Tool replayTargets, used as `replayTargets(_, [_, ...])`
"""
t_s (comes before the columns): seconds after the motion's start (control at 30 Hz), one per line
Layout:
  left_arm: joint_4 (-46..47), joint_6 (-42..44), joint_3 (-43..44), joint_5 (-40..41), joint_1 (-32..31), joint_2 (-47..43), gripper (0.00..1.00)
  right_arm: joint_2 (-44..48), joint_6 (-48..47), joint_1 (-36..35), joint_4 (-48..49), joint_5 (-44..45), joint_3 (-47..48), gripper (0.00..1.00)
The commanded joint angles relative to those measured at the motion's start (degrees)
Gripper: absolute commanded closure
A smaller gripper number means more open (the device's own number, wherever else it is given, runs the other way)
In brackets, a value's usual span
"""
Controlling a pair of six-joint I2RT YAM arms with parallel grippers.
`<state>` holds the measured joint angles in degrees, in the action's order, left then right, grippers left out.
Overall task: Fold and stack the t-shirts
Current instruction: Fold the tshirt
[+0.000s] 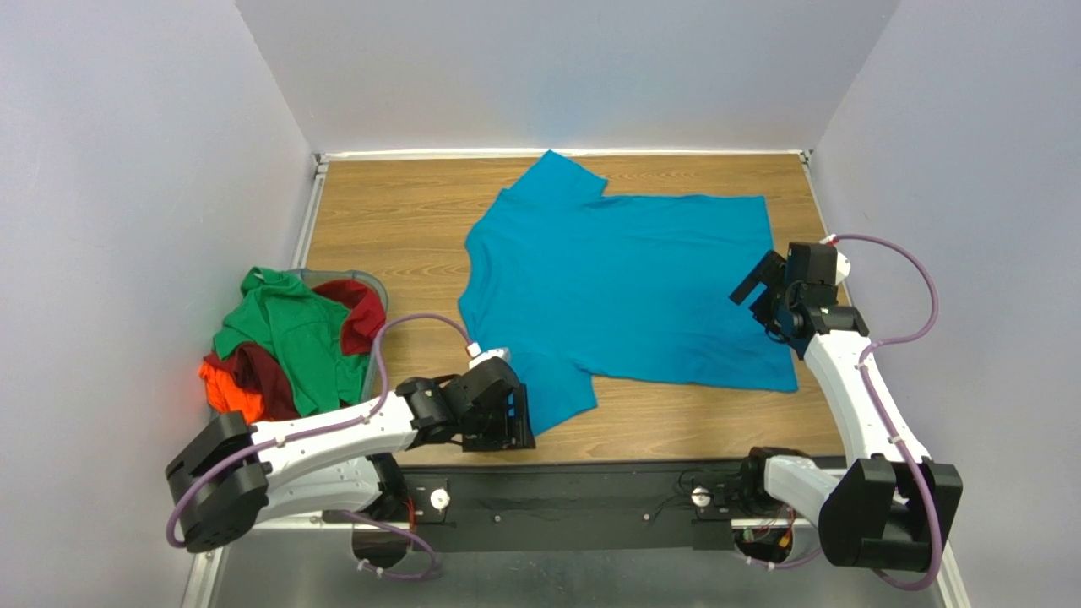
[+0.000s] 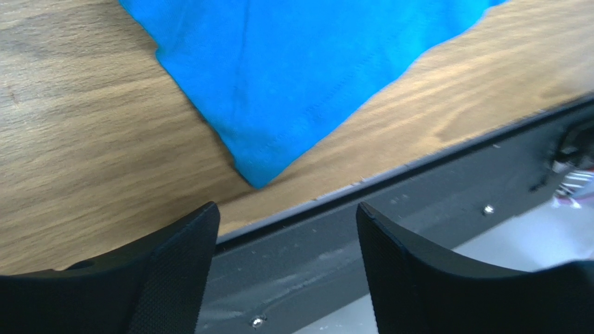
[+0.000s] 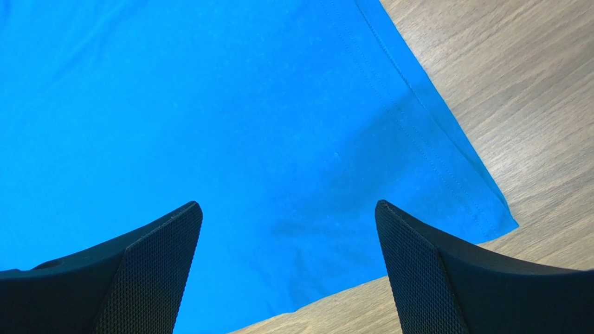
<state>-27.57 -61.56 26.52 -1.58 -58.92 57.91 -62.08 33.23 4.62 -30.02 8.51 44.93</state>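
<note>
Green shirt (image 1: 294, 332), dark red shirt (image 1: 364, 310) and orange shirt (image 1: 229, 386) lie crumpled in a soft heap in the grey basket (image 1: 368, 281) at the left. Next is the left gripper (image 2: 287, 219). Its black bumpy fingers are apart and hold nothing, just beside the pointy sleeve corner of the teal-blue shirt (image 1: 622, 285). That shirt lies flat and smooth on the wooden table (image 1: 381, 215). Over its right edge hangs the right gripper (image 3: 287, 209), wide open and empty.
</note>
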Motion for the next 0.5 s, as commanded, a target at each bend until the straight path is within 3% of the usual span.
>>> replayTargets(0.0, [1.4, -0.4, 1.0, 0.7, -0.2, 4.9, 0.29, 0.6, 1.0, 0.4, -0.1, 1.7, -0.8, 0.0])
replayTargets(0.07, [1.7, -0.4, 1.9, 1.1, -0.4, 6.8, 0.36, 0.6, 0.9, 0.4, -0.1, 1.7, -0.7, 0.0])
replayTargets(0.27, [3.0, -0.6, 3.8, 4.7, -0.4, 12.2, 0.39, 0.8, 0.4, 0.5, -0.1, 1.2, -1.2, 0.0])
replayTargets(0.33, [2.8, -0.8, 4.1, 4.9, -0.4, 13.8, 0.45, 0.9, 0.4, 0.5, -0.1, 1.2, -1.4, 0.0])
replayTargets(0.37, [2.4, -1.2, 4.1, 5.1, -0.4, 14.9, 0.54, 1.2, 0.5, 0.4, -0.1, 0.8, -1.8, 0.0])
replayTargets(0.4, [2.3, -1.2, 3.9, 5.1, -0.4, 14.9, 0.54, 1.2, 0.5, 0.5, -0.1, 0.8, -1.8, 0.0])
replayTargets(0.47, [2.2, -1.5, 3.7, 5.0, -0.4, 15.3, 0.68, 2.1, 1.5, 0.4, -0.1, 1.0, -2.6, 0.0])
